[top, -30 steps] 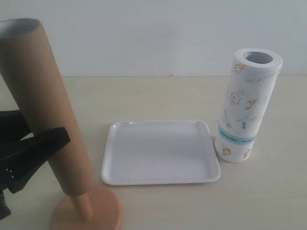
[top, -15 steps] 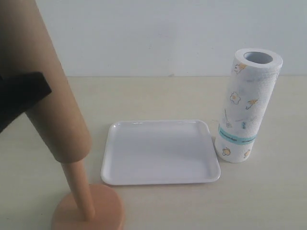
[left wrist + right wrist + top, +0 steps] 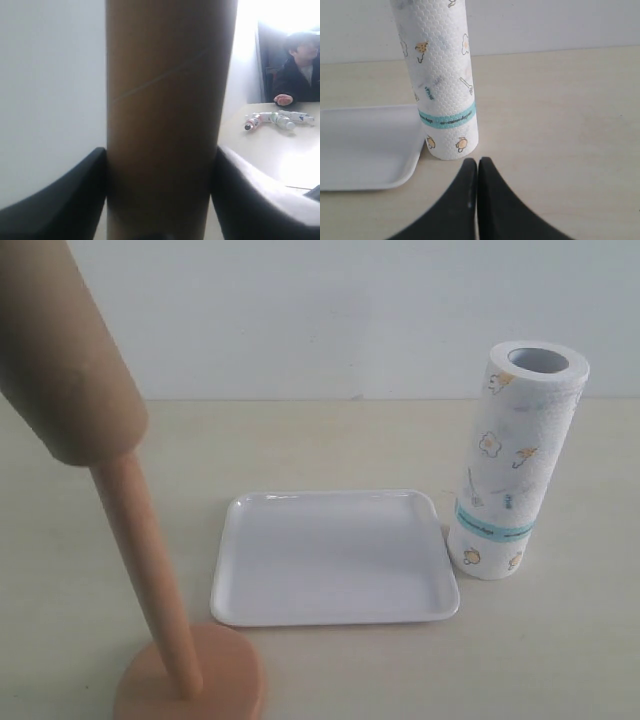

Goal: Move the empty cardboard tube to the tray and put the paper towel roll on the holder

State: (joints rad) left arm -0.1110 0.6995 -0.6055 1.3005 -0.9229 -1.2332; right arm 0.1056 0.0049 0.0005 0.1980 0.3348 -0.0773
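Left gripper [image 3: 162, 167] clamps the empty cardboard tube [image 3: 60, 360], which looks nearly clear of the holder [image 3: 145, 570] at near left. Right gripper [image 3: 477, 172] is pinched together, empty. Nothing lies in the tray [image 3: 330, 560] yet, and the paper towel roll [image 3: 515, 460] is not yet mounted.

Left gripper [image 3: 161, 165]: fingers [image 3: 55, 200] plain black, smooth matte plastic look, broad curved outer edges. Right gripper [image 3: 477, 162]: same black deal, two fin-shaped fingers [image 3: 500, 210] narrowing to rounded tips, slight sheen, tiny pale speck on one.
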